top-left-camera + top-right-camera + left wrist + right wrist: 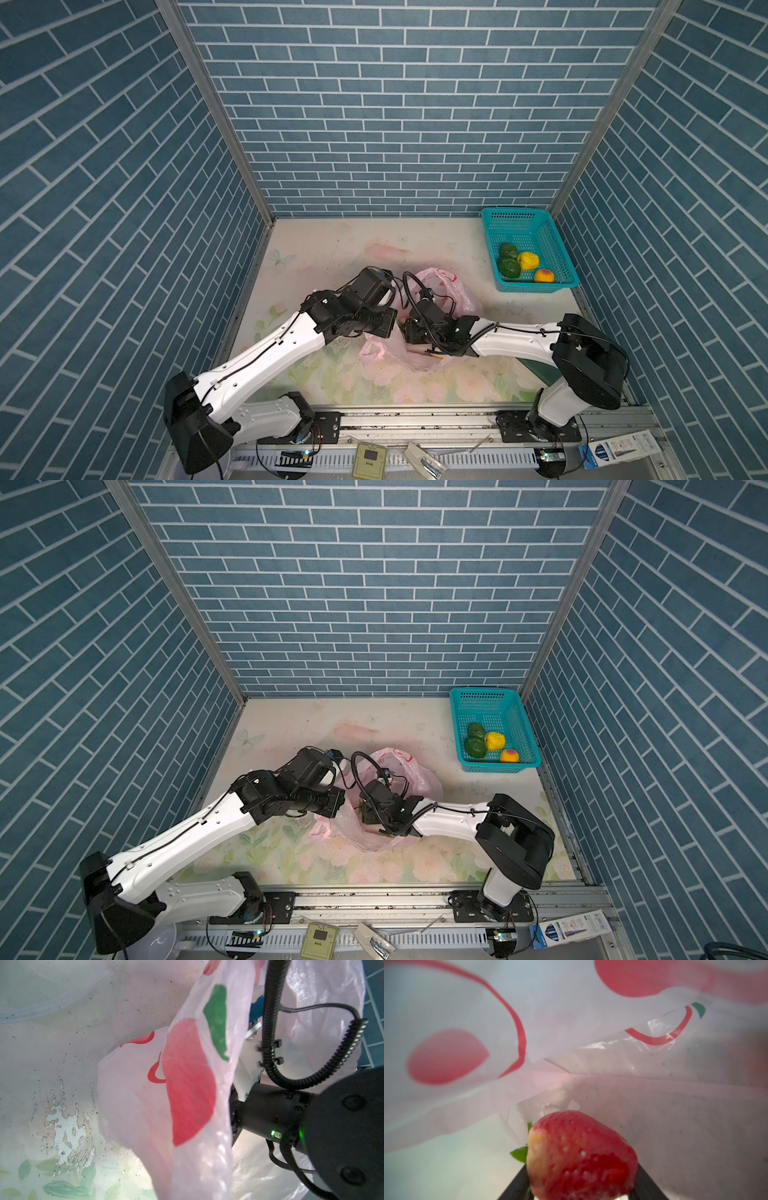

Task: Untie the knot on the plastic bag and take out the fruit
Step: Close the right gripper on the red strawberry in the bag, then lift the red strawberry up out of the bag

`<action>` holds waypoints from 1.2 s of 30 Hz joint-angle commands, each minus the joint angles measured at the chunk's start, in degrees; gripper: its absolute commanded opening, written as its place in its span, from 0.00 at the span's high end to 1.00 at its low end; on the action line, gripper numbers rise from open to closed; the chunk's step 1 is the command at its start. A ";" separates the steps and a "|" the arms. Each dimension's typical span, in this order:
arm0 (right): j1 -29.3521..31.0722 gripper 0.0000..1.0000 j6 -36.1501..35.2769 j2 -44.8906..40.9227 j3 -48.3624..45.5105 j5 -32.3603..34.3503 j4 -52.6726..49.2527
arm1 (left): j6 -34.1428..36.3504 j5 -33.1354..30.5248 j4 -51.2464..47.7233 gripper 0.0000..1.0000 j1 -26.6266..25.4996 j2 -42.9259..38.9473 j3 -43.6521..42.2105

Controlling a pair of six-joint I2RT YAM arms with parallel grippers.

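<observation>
Pink film of the plastic bag crowds my right jaws, clamped on the strawberry; pulling out could snag it loose. Meanwhile my left jaws are closed, apparently pinching the bag's rim.

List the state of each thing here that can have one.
left gripper: jaws shut, seemingly on the bag's edge.
right gripper: jaws closed on the strawberry.
bag: mouth open, no knot in view.
strawberry: inside the bag, clamped.
basket: upright, holds four fruits.
</observation>
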 commanded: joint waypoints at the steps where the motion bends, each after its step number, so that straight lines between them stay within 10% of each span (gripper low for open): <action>1: -0.15 0.54 1.43 -2.80 -2.79 -1.62 1.79 | -0.66 -1.23 2.01 1.00 0.25 -1.05 -1.01; 36: -0.77 0.54 -3.25 -22.87 8.08 -1.96 -16.52 | -0.73 -0.59 5.61 1.00 0.27 -1.42 -2.60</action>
